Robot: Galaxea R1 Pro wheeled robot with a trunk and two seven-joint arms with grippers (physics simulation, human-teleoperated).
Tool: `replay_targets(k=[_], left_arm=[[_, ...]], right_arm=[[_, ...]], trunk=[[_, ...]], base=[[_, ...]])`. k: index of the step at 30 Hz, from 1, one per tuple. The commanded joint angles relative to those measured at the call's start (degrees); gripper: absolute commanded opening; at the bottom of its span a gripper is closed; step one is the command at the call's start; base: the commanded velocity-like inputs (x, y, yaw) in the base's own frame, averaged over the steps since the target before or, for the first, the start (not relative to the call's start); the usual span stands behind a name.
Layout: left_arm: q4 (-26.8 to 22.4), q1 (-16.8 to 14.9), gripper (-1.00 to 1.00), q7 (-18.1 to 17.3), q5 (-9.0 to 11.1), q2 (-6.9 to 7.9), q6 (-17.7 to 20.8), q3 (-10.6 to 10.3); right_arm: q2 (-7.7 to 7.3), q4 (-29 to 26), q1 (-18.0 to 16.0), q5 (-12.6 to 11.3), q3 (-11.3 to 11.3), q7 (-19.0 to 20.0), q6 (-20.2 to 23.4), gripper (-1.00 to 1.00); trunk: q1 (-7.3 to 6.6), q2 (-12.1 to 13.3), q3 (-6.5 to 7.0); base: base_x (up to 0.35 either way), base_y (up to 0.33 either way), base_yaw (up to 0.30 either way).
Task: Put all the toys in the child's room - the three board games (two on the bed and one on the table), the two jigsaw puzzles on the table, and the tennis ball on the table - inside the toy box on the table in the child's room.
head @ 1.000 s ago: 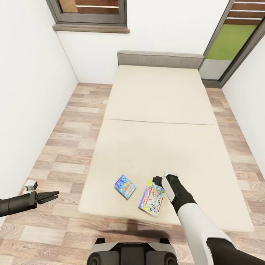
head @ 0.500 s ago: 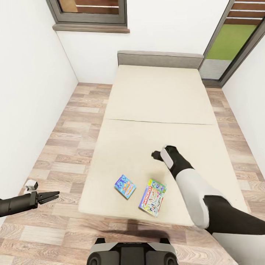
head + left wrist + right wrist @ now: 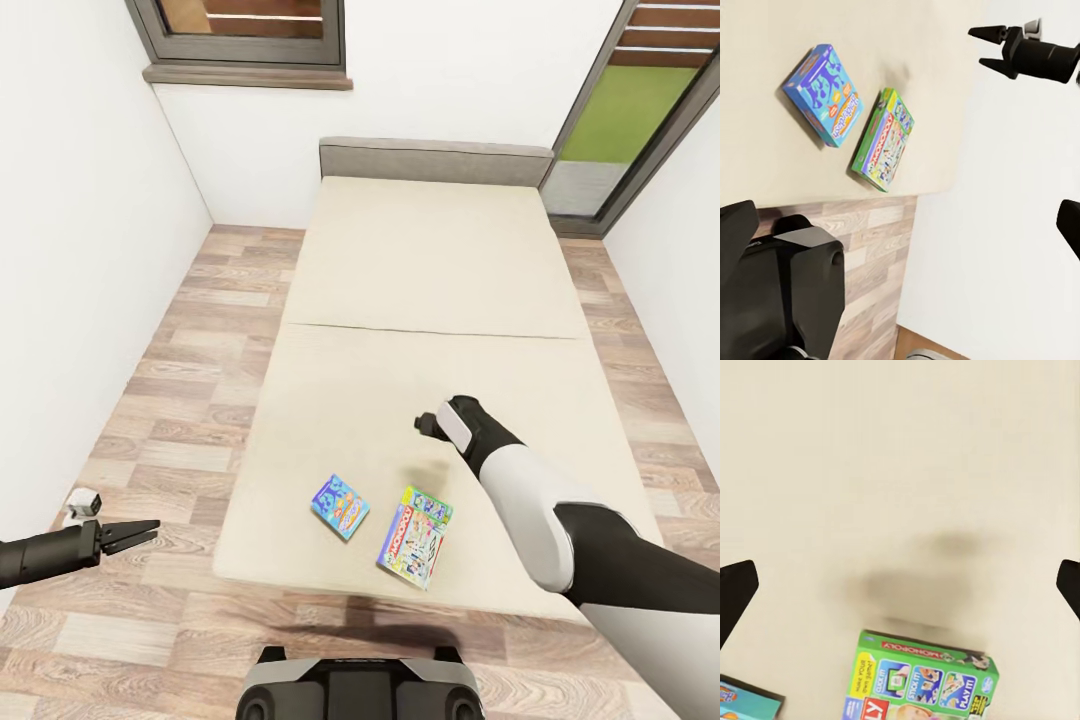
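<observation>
The right end effector (image 3: 428, 421), fingers apart and empty, hovers over bare mattress of the bed (image 3: 430, 260); the green-edged board game (image 3: 413, 536) lies nearer the foot edge, the blue board game (image 3: 340, 506) beside it. The left end effector (image 3: 135, 534), fingers apart, hangs above the floor (image 3: 190, 330).

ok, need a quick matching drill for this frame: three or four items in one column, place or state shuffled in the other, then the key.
Items
1. blue board game
2. green-edged board game
3. right gripper
4. left gripper

Place or state
A. out over the wood floor beside the bed
B. flat on the mattress, nearest the foot edge
C. open above bare mattress, holding nothing
D. flat on the mattress, on the robot's left of the other box

Pairs: 1-D, 2-B, 3-C, 4-A
</observation>
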Motion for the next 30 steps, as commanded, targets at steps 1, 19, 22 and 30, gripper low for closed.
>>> replay_targets(k=[1, 19, 22, 30], left_arm=[[-0.01, -0.02, 1.00, -0.25, -0.03, 0.02, 0.61, -0.01], [0.04, 0.04, 1.00, -0.25, 0.21, 3.05, -0.19, 4.69], [0.07, 0.09, 1.00, -0.25, 0.32, 3.73, -0.23, 5.02], [0.08, 0.15, 1.00, -0.25, 0.41, 4.40, -0.25, 5.18]], right_arm=[[0.04, -0.08, 0.04, -0.36, -0.30, -0.39, 0.07, 1.00], [-3.14, 0.20, 0.29, -0.54, -0.36, -0.29, -0.77, 1.00], [-3.20, 0.39, 0.28, -0.64, -0.32, -0.29, -3.01, 1.00], [-3.07, 0.50, 0.28, -0.63, -0.14, -0.29, -5.12, 1.00]], trunk=[[0.03, -0.09, -0.07], [0.03, -0.09, -0.86], [0.03, -0.09, -1.14], [0.03, -0.09, -1.89]], base=[[0.000, 0.000, 0.000], [0.000, 0.000, 0.000], [0.000, 0.000, 0.000], [0.000, 0.000, 0.000]])
